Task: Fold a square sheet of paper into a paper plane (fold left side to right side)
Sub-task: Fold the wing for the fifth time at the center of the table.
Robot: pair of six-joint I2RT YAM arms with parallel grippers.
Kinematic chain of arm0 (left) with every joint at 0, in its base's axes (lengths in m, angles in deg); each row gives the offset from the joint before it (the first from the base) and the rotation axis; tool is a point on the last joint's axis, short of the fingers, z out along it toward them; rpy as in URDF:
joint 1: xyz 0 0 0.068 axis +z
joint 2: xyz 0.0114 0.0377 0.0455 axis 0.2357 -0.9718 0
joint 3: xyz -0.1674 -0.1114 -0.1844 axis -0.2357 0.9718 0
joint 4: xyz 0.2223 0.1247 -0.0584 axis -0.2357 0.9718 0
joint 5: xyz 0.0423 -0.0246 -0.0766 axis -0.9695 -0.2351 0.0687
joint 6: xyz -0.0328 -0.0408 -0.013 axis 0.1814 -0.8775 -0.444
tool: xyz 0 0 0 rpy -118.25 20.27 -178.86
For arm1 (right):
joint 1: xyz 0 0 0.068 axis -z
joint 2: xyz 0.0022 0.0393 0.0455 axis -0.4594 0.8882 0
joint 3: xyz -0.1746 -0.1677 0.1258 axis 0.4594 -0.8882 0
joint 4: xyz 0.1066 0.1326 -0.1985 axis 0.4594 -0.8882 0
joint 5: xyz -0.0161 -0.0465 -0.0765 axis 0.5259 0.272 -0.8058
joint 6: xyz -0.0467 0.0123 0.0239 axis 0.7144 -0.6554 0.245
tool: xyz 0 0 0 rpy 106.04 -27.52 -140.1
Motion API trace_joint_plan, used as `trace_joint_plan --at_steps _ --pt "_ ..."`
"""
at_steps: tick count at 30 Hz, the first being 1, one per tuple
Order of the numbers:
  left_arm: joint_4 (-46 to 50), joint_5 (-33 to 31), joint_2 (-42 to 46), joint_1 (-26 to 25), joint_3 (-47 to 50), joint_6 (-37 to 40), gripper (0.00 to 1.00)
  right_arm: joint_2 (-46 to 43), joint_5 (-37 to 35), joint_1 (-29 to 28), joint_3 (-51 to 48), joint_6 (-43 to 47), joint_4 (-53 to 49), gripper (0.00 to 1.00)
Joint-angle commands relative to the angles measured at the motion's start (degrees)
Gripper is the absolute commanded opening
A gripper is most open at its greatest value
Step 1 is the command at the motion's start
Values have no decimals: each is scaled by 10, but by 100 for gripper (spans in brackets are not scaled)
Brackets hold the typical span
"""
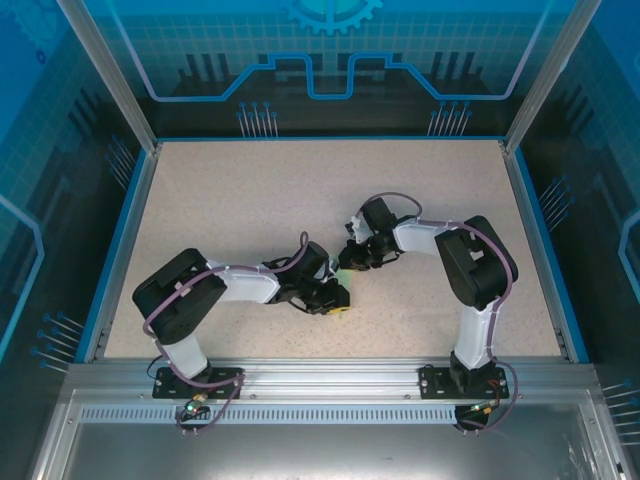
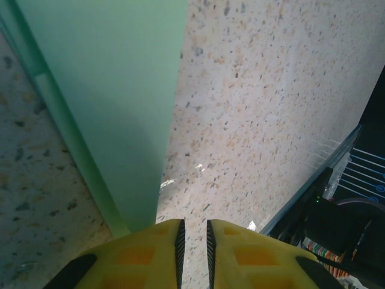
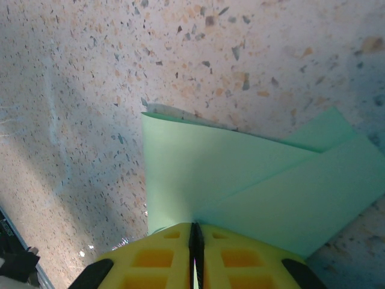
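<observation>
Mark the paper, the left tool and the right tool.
paper (image 3: 240,174): right wrist view, on its flat upper layer.
left tool (image 2: 194,227): left wrist view, the gap between its yellow fingertips.
right tool (image 3: 195,227): right wrist view, the seam where its yellow fingertips meet.

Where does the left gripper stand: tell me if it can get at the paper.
Probably yes: the paper lies beside the left gripper, with nothing between them. Its jaws stand narrowly apart over the table. The right gripper pinches another part.
</observation>
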Motion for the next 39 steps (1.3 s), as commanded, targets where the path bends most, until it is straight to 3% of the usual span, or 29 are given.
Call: trace_joint_plan --at_steps 1,39 --pt "-8 9 -2 -3 -3 -9 20 26 -40 -1 -3 2 -32 12" --pt "-8 -2 -18 -11 29 -16 20 42 -49 -1 11 8 -50 12"
